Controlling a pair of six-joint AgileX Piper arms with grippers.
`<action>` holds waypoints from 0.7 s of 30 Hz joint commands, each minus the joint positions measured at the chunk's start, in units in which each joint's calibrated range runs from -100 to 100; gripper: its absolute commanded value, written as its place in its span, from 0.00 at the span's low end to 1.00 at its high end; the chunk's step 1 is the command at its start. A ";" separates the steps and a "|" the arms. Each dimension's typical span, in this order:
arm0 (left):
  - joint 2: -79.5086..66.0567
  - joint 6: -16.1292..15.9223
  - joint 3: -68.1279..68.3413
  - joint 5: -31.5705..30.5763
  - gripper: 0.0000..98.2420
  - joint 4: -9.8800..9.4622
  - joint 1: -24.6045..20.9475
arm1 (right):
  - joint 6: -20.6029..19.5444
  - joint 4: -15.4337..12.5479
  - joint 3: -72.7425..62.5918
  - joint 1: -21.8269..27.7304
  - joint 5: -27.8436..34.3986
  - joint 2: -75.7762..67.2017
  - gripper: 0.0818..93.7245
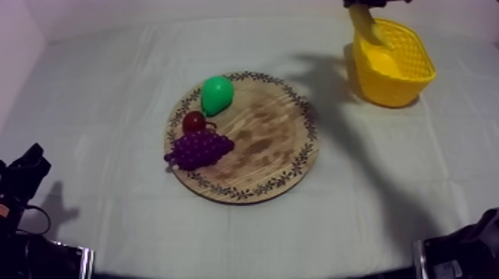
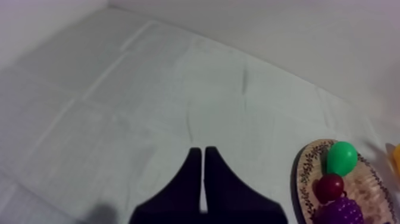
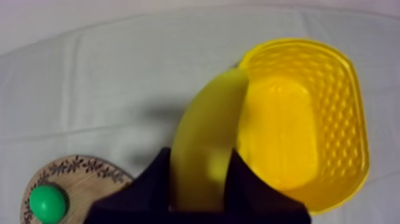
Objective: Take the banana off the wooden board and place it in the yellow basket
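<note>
My right gripper (image 3: pixel 199 179) is shut on the yellow banana (image 3: pixel 205 137), held in the air over the far left rim of the yellow basket (image 3: pixel 339 119). From above, the banana (image 1: pixel 367 24) hangs at the top edge over the basket (image 1: pixel 397 70) at the back right of the table. The round wooden board (image 1: pixel 278 141) lies mid-table with a green pear (image 1: pixel 217 94), a small red fruit (image 1: pixel 194 121) and purple grapes (image 1: pixel 199 149) on its left part. My left gripper (image 2: pixel 203 179) is shut on nothing, low over bare cloth left of the board (image 2: pixel 306 170).
The left arm (image 1: pixel 22 185) rests at the table's lower left, and a part of the right arm (image 1: pixel 464 252) shows at the lower right. Grey-white cloth (image 1: pixel 111 111) lies open around the board.
</note>
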 commanded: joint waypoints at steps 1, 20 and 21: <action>-0.05 0.02 -0.01 0.00 0.00 0.03 0.02 | 0.12 0.28 -1.17 1.97 -0.32 1.24 0.11; -0.05 0.00 -0.01 0.00 0.00 0.03 0.02 | 0.72 1.50 -4.11 11.72 -4.62 11.31 0.11; -0.05 -0.01 -0.01 0.00 0.00 0.03 0.02 | 0.71 1.61 -3.80 11.97 -4.91 11.70 0.11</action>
